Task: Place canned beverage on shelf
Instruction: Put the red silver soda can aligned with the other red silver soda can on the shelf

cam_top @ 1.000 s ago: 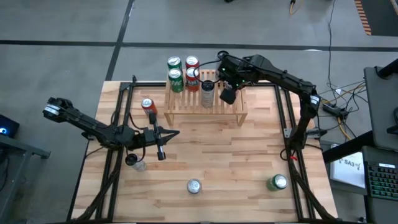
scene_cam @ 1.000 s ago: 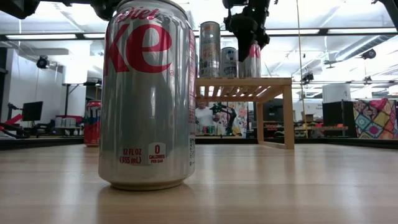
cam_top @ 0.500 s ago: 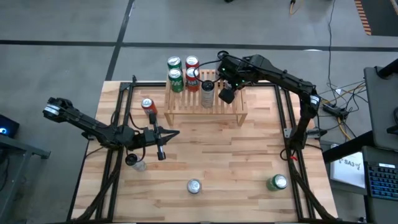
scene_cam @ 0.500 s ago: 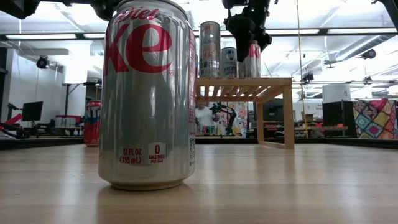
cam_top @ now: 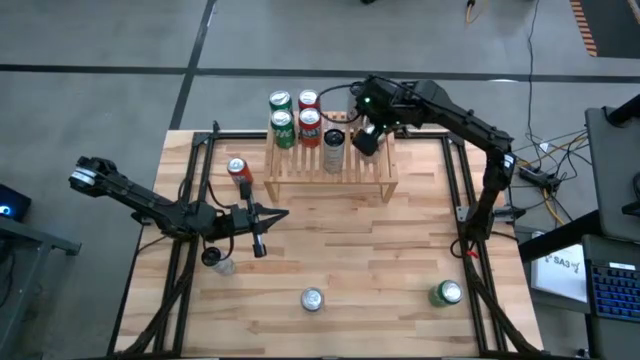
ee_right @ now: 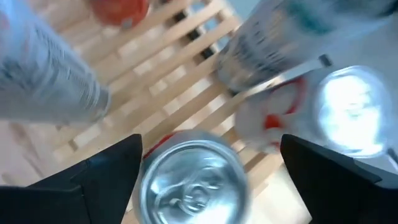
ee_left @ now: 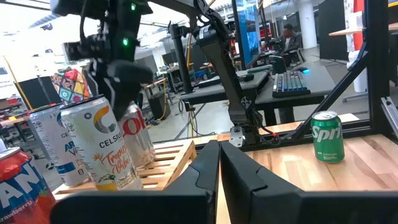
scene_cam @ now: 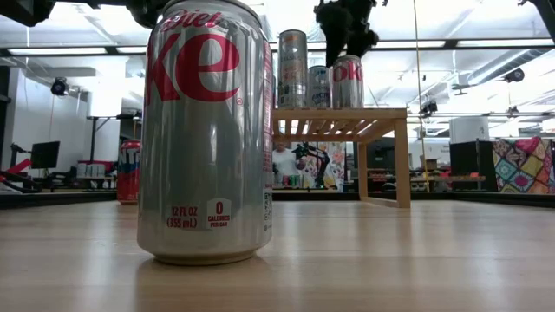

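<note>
shelf (cam_top: 330, 165): light wood, thin slats, several cans (cam_top: 308, 123) upright, counter's far edge
right gripper (cam_top: 366, 138): wide open, empty, above shelf
left gripper (cam_top: 258, 240): closed, empty

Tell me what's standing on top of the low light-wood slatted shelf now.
Several upright cans stand on the shelf, spread along it; the open right gripper hangs above them. Slats beneath the cans are covered.

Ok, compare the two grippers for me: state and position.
The left gripper is shut and empty, raised over the table's middle-left. The right gripper is open, raised over the shelf, just above the cans. Both are dark two-finger grippers holding nothing.
</note>
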You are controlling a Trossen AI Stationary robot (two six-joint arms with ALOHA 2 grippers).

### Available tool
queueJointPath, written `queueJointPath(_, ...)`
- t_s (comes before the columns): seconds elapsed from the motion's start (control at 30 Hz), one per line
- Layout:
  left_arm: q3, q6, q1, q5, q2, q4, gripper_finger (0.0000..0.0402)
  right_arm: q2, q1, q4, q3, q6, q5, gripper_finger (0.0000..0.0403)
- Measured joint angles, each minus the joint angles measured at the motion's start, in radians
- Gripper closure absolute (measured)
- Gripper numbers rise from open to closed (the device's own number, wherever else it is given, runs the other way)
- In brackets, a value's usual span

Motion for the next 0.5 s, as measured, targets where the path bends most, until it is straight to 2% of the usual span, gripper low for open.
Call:
queueJointPath(0.3, 0.0, 0.0, 0.0, 0.0, 0.0, 0.0, 0.0401, -0.007, 0.028, -0.007, 0.178, 0.011, 0.048, 0.0033)
queueJointPath(0.5, 0.0, 0.0, 0.0, -0.001, 0.0, 0.0, 0.0401, -0.028, 0.106, -0.001, 0.18, 0.005, 0.048, 0.0054)
